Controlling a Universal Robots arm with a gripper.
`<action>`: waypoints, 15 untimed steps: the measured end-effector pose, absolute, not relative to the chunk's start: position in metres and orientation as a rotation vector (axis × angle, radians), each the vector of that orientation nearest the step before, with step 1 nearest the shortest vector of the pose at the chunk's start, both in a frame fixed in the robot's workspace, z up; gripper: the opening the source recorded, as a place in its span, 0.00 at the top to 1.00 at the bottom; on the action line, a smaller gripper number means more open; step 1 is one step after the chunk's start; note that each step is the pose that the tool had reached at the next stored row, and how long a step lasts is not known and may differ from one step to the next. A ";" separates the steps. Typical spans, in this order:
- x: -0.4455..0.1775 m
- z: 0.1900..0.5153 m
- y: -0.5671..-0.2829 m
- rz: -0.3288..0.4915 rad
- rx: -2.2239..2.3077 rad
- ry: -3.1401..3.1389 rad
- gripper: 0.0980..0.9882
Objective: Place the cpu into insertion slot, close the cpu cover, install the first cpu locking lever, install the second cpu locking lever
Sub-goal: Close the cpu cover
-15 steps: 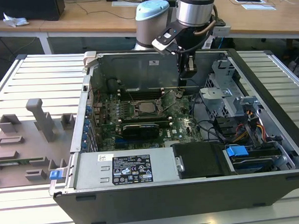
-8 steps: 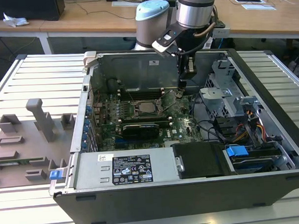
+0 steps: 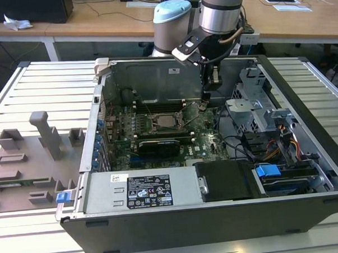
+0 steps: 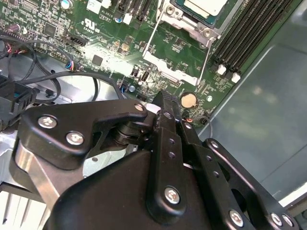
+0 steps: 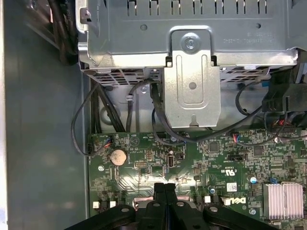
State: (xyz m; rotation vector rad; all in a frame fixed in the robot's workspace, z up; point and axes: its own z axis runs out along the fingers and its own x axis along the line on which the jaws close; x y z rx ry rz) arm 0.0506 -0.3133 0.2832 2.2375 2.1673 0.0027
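The cpu (image 3: 167, 121), a square chip with a dull silver top, lies in the insertion slot (image 3: 156, 125) on the green board inside the open computer case. In the second wrist view the cpu (image 4: 204, 5) sits in the slot's metal rim (image 4: 189, 25). The cpu cover (image 4: 165, 67) stands swung up from the slot, its thin sides rising toward my fingers. My gripper (image 3: 207, 97) hangs above the board just to the exterior view's right of the slot. Its black fingers (image 4: 165, 110) are pressed together with nothing between them. The first wrist view shows the gripper (image 5: 164, 186) over the board.
Black memory slots (image 4: 249, 33) flank the socket. A metal drive cage (image 5: 192, 81) and loose black cables (image 5: 158, 120) lie near the gripper. A coin battery (image 5: 118, 156) sits on the board. The case wall (image 3: 156, 79) rises behind, and a grey parts fixture (image 3: 30, 160) lies outside.
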 end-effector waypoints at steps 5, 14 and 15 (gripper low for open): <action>0.051 0.281 -0.313 0.003 2.238 2.167 0.99; 0.051 0.276 -0.313 0.003 2.238 2.167 0.99; 0.051 0.275 -0.313 0.003 2.238 2.167 0.99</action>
